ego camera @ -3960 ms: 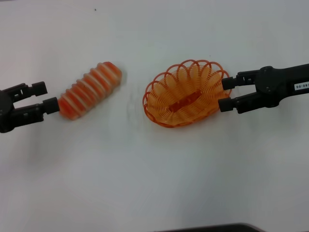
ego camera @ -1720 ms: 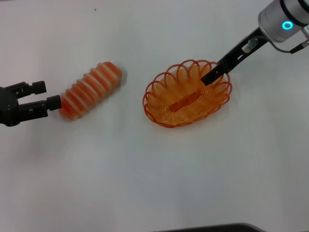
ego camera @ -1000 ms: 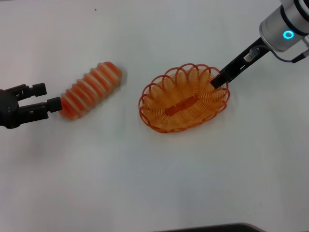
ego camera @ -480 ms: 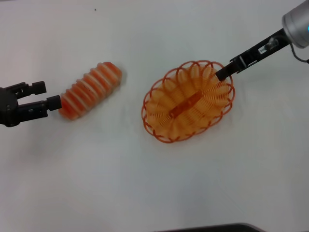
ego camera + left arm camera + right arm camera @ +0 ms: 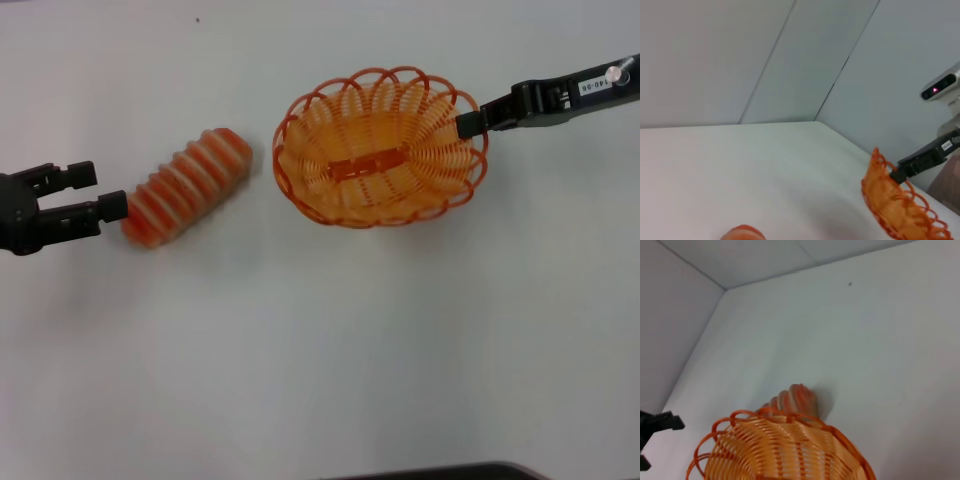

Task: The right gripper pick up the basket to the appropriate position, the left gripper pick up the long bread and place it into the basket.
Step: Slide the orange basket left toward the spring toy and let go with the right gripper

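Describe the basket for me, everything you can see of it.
The basket is an oval bowl of orange wire or wicker-like strands, with a rim of open loops all round and a darker flat strip along its floor. It holds nothing. The right gripper pinches its rim at the end away from the bread, which lies apart from it on the table. In the left wrist view the basket is tilted, its gripped end raised.

My camera looks over the basket (image 5: 785, 452) rim; the long bread (image 5: 792, 399) lies beyond on the table (image 5: 880, 340), my other claw (image 5: 652, 432) farther off.
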Controlling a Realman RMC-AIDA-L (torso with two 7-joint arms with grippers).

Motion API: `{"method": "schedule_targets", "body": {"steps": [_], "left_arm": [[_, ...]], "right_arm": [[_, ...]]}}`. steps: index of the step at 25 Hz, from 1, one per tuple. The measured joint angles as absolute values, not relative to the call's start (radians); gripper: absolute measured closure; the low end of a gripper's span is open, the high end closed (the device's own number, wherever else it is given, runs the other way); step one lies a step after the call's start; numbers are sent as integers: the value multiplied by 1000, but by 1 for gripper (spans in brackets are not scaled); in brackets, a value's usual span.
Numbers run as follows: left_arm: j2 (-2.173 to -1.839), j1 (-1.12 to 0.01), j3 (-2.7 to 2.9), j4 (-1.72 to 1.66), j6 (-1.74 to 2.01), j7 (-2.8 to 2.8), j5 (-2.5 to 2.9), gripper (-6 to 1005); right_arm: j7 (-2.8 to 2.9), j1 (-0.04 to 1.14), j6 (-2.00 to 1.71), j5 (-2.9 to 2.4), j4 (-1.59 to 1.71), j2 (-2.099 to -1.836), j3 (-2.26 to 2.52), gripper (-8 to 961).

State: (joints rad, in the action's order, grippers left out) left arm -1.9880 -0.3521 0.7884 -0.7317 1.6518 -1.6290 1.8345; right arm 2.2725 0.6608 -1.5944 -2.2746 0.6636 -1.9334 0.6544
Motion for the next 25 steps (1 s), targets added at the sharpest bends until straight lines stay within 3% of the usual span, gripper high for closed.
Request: {"method": "schedule_targets", "body": {"steps": [8, 15, 20, 25], "left_arm": [[-1988, -368, 789, -732, 1646, -1629, 1835, 140], [-1989, -375, 789, -732, 1638, -1629, 1835, 140], [-1991, -379, 788, -732, 1638, -1634, 1835, 140], [-1987, -379, 788, -732, 1643, -1638, 1835, 140]], "right_arm": [[2280, 654, -1433, -2288, 538, -1932, 661, 899], [2280, 660, -1384, -2296, 520, -1954, 674, 868], [2278, 655, -1387, -2271, 538, -1945, 646, 650], [2251, 619, -1472, -2175, 686, -1933, 604, 544]]}}
